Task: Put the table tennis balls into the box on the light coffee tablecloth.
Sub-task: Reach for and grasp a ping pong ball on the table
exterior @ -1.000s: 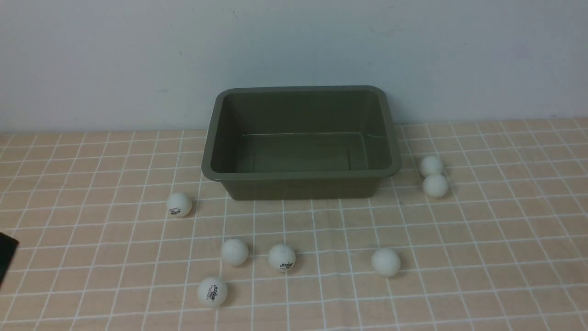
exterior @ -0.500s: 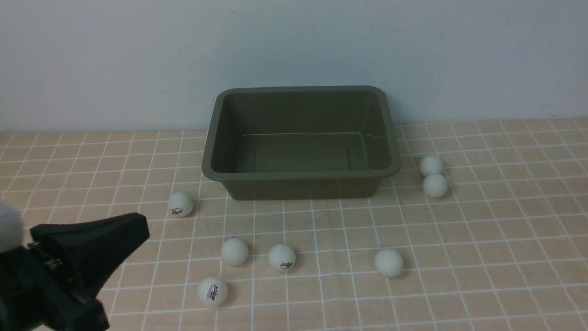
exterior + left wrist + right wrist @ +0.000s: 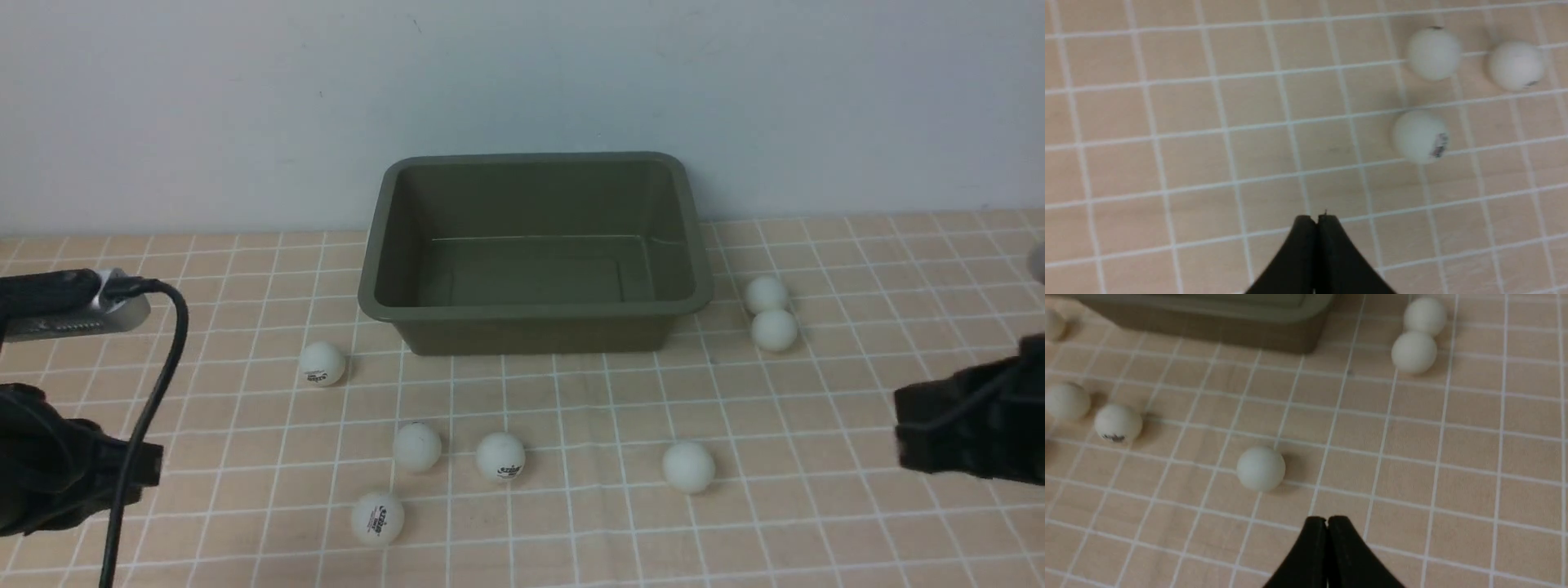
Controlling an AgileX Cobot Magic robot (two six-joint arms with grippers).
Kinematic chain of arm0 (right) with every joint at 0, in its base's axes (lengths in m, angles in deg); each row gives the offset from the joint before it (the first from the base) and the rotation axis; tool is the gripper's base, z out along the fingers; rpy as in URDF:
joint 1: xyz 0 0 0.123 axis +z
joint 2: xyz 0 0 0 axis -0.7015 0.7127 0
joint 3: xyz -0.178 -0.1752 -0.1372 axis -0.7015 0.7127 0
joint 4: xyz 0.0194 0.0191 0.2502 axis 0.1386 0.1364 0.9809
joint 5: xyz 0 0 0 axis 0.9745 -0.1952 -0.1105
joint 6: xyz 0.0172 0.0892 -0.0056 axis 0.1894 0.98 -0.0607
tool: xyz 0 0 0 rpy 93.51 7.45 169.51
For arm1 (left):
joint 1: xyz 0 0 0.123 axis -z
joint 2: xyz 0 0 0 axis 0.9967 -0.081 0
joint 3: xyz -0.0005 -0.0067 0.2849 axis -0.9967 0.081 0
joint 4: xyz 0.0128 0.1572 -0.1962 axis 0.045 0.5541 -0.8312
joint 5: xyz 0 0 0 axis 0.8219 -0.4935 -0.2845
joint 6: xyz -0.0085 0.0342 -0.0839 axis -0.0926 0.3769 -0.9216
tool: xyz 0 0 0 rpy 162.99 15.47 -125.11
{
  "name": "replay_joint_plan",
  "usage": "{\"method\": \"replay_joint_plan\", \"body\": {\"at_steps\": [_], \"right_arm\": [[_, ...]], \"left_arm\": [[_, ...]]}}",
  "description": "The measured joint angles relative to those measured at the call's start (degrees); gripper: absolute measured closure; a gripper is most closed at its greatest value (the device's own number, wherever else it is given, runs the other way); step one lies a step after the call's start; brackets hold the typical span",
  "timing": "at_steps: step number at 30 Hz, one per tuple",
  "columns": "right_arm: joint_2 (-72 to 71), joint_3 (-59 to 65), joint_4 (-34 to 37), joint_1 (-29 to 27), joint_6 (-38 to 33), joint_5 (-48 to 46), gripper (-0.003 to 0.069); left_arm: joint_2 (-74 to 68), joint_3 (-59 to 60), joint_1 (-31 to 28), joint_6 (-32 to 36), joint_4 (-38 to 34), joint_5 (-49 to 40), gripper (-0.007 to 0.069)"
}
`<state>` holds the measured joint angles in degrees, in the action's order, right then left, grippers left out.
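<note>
Seven table tennis balls (image 3: pixel 500 456) sit on the light coffee tablecloth (image 3: pixel 816 506) near the box (image 3: pixel 535 311), your left gripper (image 3: pixel 1316 218) and right gripper (image 3: pixel 1327 519) both shut empty, so pinch these probably light, rolly things dead-centre.

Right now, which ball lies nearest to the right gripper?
The lone ball just ahead of the right gripper, no logo showing; the rest lie farther.

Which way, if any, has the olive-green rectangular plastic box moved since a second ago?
No. The box stays put against the grid of the tan checked tablecloth.
</note>
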<state>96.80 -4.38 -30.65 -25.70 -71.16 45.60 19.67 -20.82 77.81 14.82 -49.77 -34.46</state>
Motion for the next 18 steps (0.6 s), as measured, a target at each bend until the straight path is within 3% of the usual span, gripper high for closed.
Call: {"method": "replay_joint_plan", "body": {"at_steps": [7, 18], "right_arm": [[21.29, -16.52, -7.88, -0.17, 0.09, -4.13, 0.0675], [40.16, -33.47, -8.18, -7.11, 1.29, -8.00, 0.0663]], "left_arm": [[-3.89, -0.79, 0.06, -3.57, 3.95, 3.01, 0.0693], [-5.78, -1.89, 0.06, -1.98, 4.25, 6.40, 0.0693]]}}
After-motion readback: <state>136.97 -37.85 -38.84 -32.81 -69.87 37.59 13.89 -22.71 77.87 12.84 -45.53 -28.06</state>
